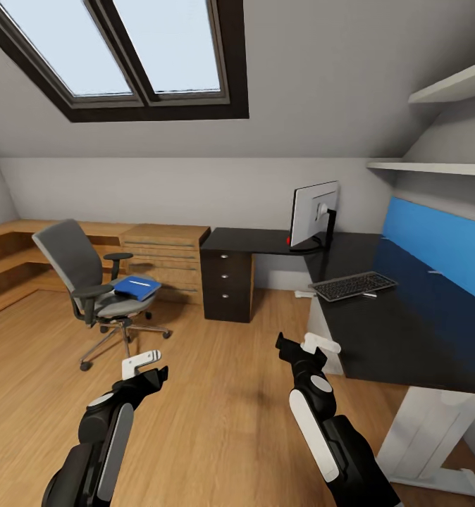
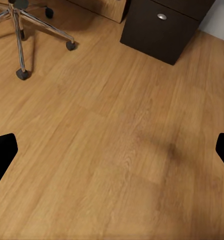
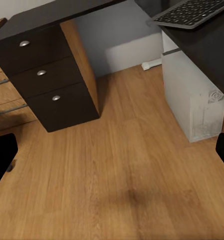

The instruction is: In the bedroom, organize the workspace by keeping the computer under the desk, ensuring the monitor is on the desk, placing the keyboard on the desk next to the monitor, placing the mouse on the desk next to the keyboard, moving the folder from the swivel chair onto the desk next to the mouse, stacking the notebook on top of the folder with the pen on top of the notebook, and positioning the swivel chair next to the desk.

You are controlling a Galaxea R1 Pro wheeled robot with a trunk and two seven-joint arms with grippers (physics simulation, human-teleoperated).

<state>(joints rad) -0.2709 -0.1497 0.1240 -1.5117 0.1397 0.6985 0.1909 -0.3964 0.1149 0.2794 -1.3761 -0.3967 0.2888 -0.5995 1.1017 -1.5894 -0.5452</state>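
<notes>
Folder (image 1: pixel 136 286) on swivel chair (image 1: pixel 89 282), left gripper (image 1: pixel 147 372) spread wide, empty

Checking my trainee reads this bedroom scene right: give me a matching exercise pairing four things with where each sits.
Things:
1. bright blue flat folder
2. slim grey keyboard with dark keys
3. pale grey-white tower computer
4. thin flat monitor with silver-grey back

Places:
A. under the desk
B. on the chair seat
C. at the desk's back corner
D. on the desk near its front edge

Pairs: 1-B, 2-D, 3-A, 4-C
</notes>
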